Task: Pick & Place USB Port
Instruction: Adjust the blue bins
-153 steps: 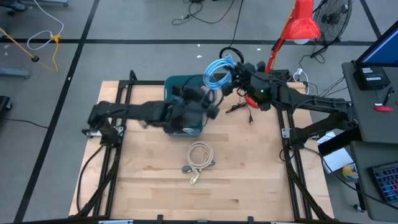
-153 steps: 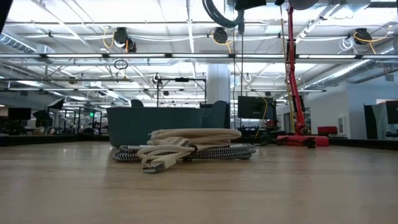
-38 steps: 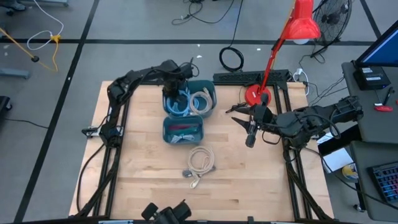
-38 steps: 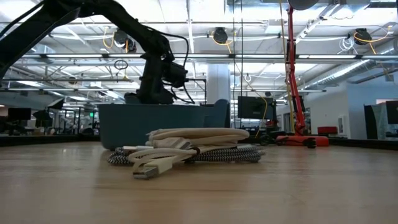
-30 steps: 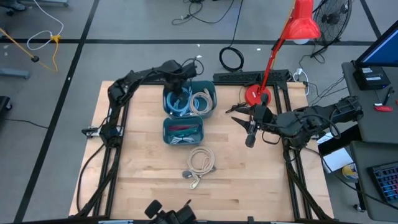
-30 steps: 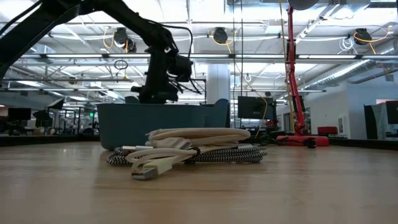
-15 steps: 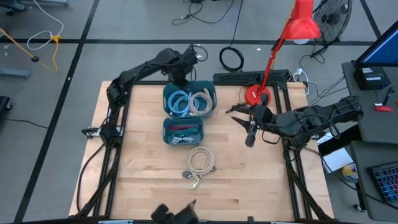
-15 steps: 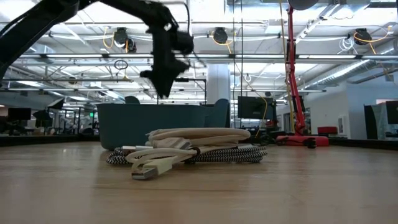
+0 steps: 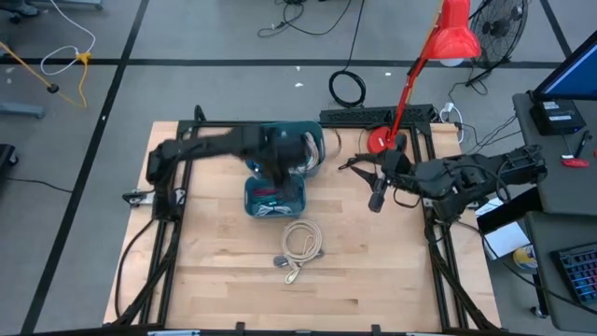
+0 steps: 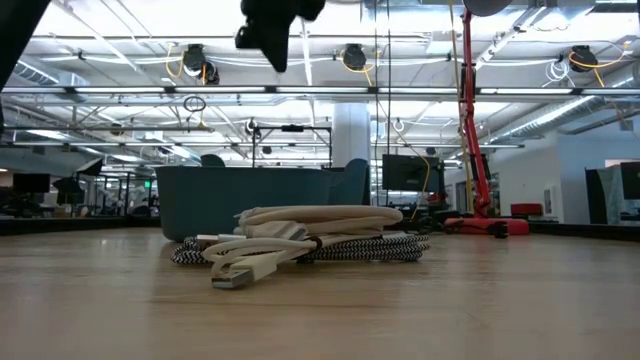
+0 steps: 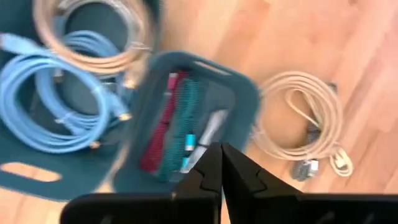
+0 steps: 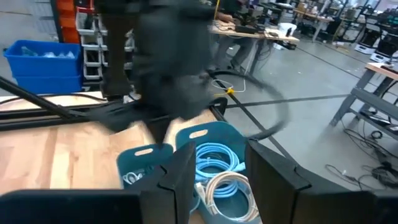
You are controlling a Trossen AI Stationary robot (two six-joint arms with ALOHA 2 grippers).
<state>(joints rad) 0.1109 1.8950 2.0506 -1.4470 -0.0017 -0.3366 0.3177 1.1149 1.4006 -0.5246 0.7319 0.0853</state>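
Since half a second ago the left gripper [image 11: 219, 163] has swung from the far edge of the big bin [image 9: 312, 138] to hang above the small bin [image 9: 276, 195], and its jaws are now pressed together, empty. Ahead of those jaws, in the left wrist view, a cream USB cable [image 11: 309, 125] lies coiled on the bare table [image 9: 373, 271], with a striped cable under it; it sits just beside the small bin, on the side away from the big bin. Open wood lies all round the coil toward the near edge. There are two bins: the big one holds two blue coils [image 11: 46, 109] and one cream coil [image 11: 93, 31]. The right gripper [image 12: 214, 174] waits at the right side, jaws apart, empty.
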